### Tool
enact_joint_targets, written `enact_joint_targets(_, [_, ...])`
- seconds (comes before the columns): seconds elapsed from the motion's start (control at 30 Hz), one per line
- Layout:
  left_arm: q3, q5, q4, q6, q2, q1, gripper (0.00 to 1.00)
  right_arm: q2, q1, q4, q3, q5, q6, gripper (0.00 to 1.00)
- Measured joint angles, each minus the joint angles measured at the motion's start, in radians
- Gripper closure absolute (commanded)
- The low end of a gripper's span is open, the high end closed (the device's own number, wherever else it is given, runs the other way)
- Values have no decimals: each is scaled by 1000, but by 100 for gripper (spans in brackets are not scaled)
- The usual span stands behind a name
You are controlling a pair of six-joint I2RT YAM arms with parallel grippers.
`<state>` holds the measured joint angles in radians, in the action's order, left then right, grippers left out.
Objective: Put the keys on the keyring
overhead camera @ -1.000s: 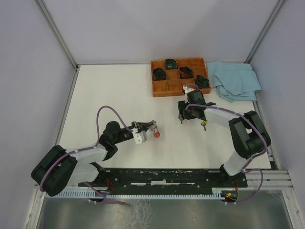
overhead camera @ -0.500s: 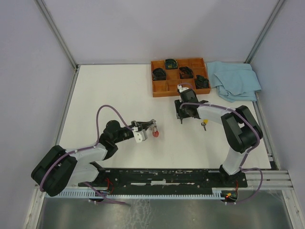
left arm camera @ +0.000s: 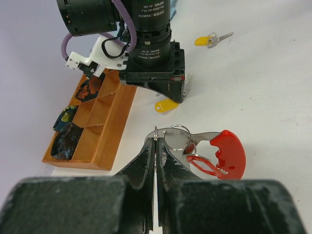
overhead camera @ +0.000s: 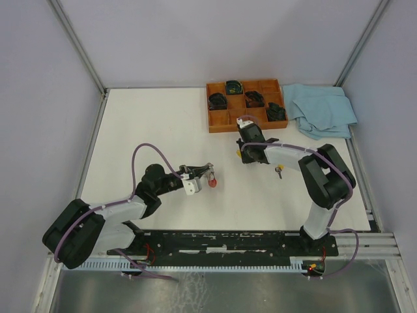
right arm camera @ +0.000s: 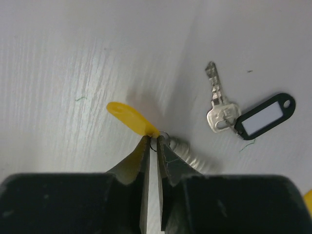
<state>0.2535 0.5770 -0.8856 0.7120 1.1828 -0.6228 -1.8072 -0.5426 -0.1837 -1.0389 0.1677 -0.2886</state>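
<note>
My left gripper [left arm camera: 156,141] is shut on the thin silver ring of the keyring [left arm camera: 176,137]. Its curved red band [left arm camera: 227,154] hangs to the right, well above the table. From above, this gripper [overhead camera: 207,171] sits left of centre with the red band [overhead camera: 214,183] at its tip. My right gripper [right arm camera: 157,141] points down at the table below the tray. Its jaws are pinched on the small loop of a yellow-capped key [right arm camera: 130,118], which also shows under that gripper in the left wrist view [left arm camera: 166,105]. Another yellow-capped key [left arm camera: 201,41] lies loose further right [overhead camera: 279,171].
A plain silver key [right arm camera: 220,108] with a black oval tag [right arm camera: 264,117] lies right of my right gripper. An orange compartment tray [overhead camera: 220,121] holding dark items stands at the back, and a blue cloth [overhead camera: 320,108] lies to its right.
My right gripper has slid a little left and its jaws have come together on the yellow key's loop. The left gripper and keyring have not moved.
</note>
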Motion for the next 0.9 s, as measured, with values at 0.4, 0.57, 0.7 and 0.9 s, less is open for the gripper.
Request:
enact_joint_targets(0.4, [3, 3, 5, 0, 0, 0, 97, 113, -40, -100, 55, -136, -3, 99])
enact_joint_targets(0.57, [3, 5, 11, 0, -5, 0, 97, 149, -45, -165, 51, -218, -8, 99])
enact_joint_targets(0.7, [3, 7, 17, 0, -8, 2, 97, 171, -45, -196, 46, -262, -19, 99])
enact_joint_targets(0.9, [3, 9, 19, 0, -10, 4, 97, 176, -31, -167, 69, -272, -35, 95])
